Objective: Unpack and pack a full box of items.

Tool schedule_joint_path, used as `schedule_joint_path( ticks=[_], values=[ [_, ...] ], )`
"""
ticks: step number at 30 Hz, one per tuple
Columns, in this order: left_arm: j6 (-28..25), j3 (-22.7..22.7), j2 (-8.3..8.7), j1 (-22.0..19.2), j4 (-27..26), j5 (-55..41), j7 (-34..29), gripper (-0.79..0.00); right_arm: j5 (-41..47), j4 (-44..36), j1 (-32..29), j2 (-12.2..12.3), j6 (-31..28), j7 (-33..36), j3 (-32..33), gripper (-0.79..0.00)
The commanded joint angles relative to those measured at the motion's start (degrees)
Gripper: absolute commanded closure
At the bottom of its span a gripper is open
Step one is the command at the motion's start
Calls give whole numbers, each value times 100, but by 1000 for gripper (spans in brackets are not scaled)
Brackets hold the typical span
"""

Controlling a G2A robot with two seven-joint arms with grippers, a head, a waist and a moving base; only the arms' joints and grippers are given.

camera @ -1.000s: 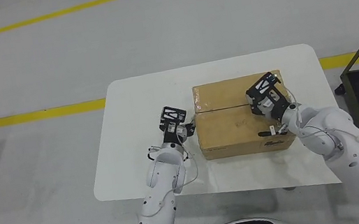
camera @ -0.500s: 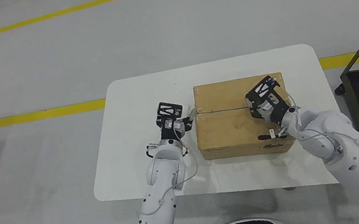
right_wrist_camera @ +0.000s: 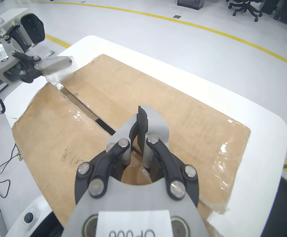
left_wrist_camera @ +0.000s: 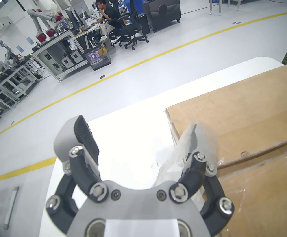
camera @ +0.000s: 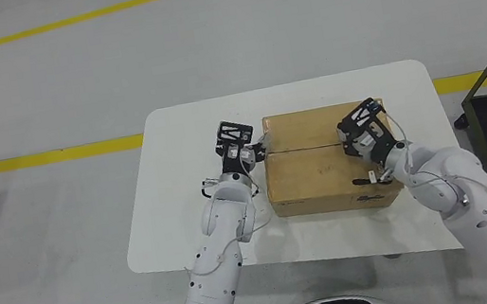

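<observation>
White table, cardboard box right of its middle, flaps down. Left gripper spread wide at the box's left edge, clear tape clinging to one finger; right gripper pinched together over the seam. Likely unsealing; next, hooking under a flap.

the box covers the right half of the table, flaps shut but for a thin seam gap. bare surface lies to its left, with the left gripper at the box's edge.
</observation>
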Motion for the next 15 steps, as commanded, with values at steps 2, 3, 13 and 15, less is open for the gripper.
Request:
schedule_joint_path(
  ticks=[2,3,13,15],
  values=[
    [-16,87,-33,-111,92,-40,52,-785,-34,92,-5,-10,26,-31,-46,0],
    [-25,112,-43,-133,113,-63,69,-785,-27,105,0,-13,34,-45,-56,0],
    [-189,271,-107,-216,41,-188,137,-785,332,132,42,-37,358,-58,131,0],
    [-265,340,-123,-226,-22,-206,146,-785,365,97,27,-23,443,-61,282,0]
  ],
)
